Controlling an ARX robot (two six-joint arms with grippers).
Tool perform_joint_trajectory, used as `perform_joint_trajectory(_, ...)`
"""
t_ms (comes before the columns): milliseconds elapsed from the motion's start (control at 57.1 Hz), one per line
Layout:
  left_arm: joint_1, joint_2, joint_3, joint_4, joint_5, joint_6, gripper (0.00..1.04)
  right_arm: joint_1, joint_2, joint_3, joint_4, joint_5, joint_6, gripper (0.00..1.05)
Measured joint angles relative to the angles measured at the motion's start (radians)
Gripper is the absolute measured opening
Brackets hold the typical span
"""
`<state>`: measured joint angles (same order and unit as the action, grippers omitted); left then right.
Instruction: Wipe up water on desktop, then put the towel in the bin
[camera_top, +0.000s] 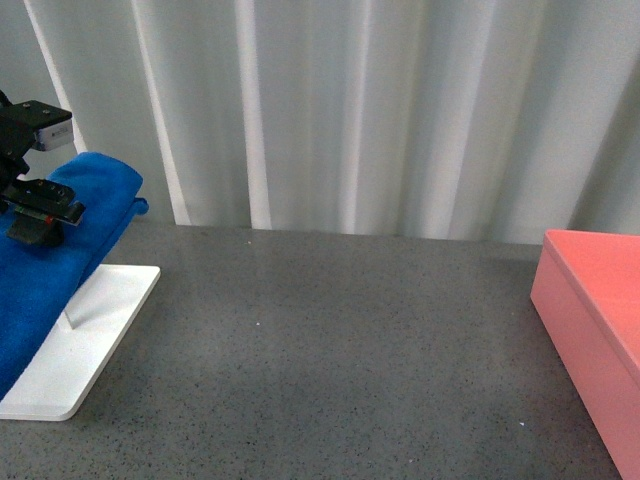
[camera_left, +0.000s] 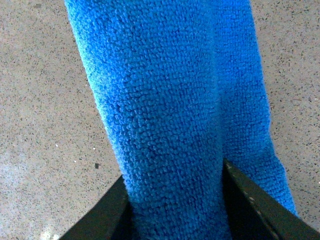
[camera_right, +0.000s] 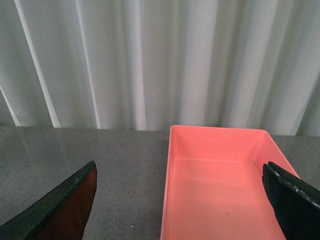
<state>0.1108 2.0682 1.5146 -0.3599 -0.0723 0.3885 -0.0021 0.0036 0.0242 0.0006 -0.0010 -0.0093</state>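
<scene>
Towel sits at the far left of the counter, draped in a long slope above the white tray. Left fingers press it from both sides, and a thick fold of blue pile fills the gap between them. Right fingers are spread wide and hold nothing. The bin lies beyond them at the counter's right edge, well apart from the towel.

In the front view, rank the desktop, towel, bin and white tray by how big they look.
1. desktop
2. towel and bin: about alike, and both are cut off by the frame edge, so not ranked
3. white tray
</scene>
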Motion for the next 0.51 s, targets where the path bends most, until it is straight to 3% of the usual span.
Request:
perform_joint_trajectory(122,-0.004,-0.014,0.000,-0.001,0.012,0.002,0.12,0.000,0.000,0.000,0.000,0.000,0.000,0.98)
perform_joint_trajectory(175,-0.010,-0.025,0.000,-0.009,0.019,0.001,0.06,0.000,0.000,0.000,0.000,0.000,0.000,0.98)
perform_joint_trajectory(385,-0.050,-0.143,0.008,-0.034,0.098,-0.018,0.06,0.000,0.000,0.000,0.000,0.000,0.000,0.98)
perform_joint_trajectory(507,-0.116,-0.276,-0.032,-0.019,0.175,-0.029,0.06,0.000,0.000,0.000,0.000,0.000,0.000,0.98)
